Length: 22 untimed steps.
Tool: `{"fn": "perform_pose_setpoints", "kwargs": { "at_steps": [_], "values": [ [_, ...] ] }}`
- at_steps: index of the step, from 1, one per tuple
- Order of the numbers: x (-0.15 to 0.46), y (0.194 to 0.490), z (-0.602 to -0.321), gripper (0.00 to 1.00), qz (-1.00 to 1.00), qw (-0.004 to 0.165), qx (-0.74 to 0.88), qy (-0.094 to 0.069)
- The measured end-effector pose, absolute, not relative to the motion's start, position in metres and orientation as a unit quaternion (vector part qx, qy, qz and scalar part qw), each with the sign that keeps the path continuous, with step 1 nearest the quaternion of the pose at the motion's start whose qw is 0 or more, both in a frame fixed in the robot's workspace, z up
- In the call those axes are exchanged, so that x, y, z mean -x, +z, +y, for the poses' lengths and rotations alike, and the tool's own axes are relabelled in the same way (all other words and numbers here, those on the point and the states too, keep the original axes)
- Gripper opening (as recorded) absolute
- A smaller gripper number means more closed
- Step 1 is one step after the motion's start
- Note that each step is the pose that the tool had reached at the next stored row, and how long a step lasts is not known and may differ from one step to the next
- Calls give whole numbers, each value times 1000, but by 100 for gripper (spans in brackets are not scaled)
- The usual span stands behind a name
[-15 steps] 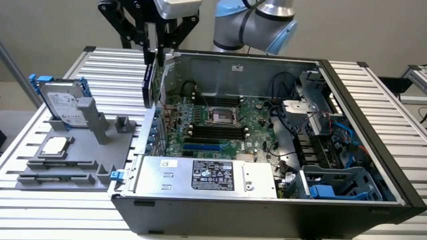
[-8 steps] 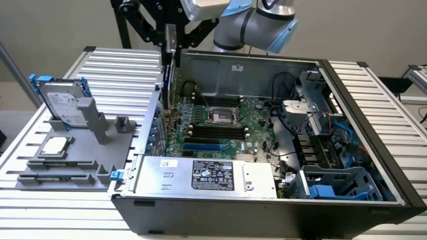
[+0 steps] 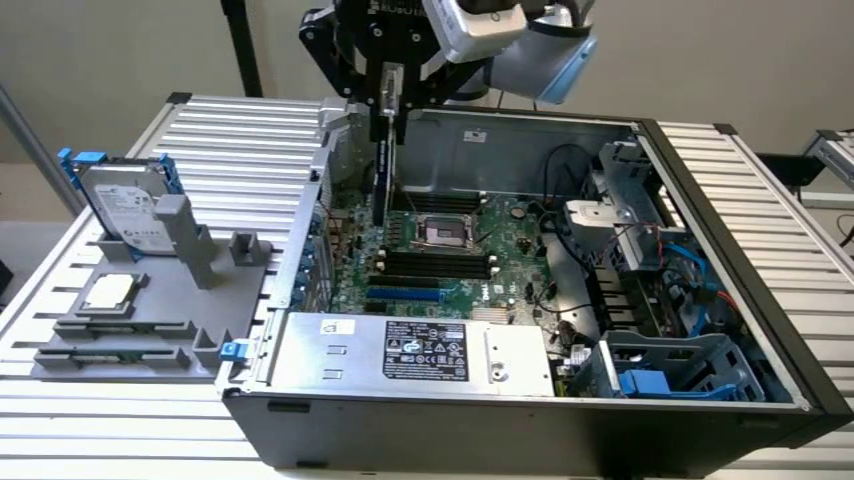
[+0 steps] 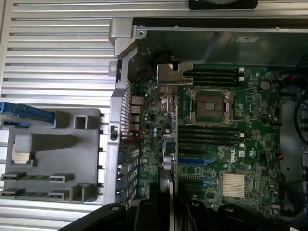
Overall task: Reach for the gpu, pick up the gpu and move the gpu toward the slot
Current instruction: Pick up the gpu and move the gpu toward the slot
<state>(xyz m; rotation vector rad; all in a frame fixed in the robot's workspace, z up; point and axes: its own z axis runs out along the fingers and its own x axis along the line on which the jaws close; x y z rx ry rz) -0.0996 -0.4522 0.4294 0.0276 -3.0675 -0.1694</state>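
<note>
The table [image 3: 747, 180], a bed of ribbed metal slats, carries everything. On it lies the open case [image 3: 721, 300], taking up the middle and the exterior view's right. Inside, the motherboard [image 3: 454, 250] lies flat, with the empty processor socket [image 3: 441, 230] near its centre, the power supply [image 3: 414, 350] along the near wall, and drive cages [image 3: 654, 250] at the exterior view's right. Outside the case, at the exterior view's left, the grey fixture [image 3: 147, 300] holds the hard drive [image 3: 127, 205] upright at its far end and the processor chip [image 3: 110, 290] flat nearer the camera. My arm [image 3: 534, 40] comes in from the far side, above the case. My claw [image 3: 390, 95] is closed on the gpu [image 3: 384, 160], which hangs edge-on and vertical, a thin dark strip reaching down toward the board at the exterior view's left part of the case, just inside the rear wall. In the wrist view the gpu's silver bracket [image 4: 173, 74] shows end-on over the board. Judged from this, reaching and picking up are done, and the card is aloft over the far part of the board, away from the expansion slots [image 3: 400, 290], blue and black, near the power supply. The carry toward the slot still has a way to go; whether the lower edge touches the board I cannot tell.
</note>
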Motion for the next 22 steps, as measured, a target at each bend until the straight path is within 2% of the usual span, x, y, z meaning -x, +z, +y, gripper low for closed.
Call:
{"fn": "perform_pose_setpoints", "kwargs": {
  "at_steps": [17,22],
  "values": [
    [23,399,-441,27,-998,35,-9,-53],
    [18,399,-441,27,-998,35,-9,-53]
  ]
}}
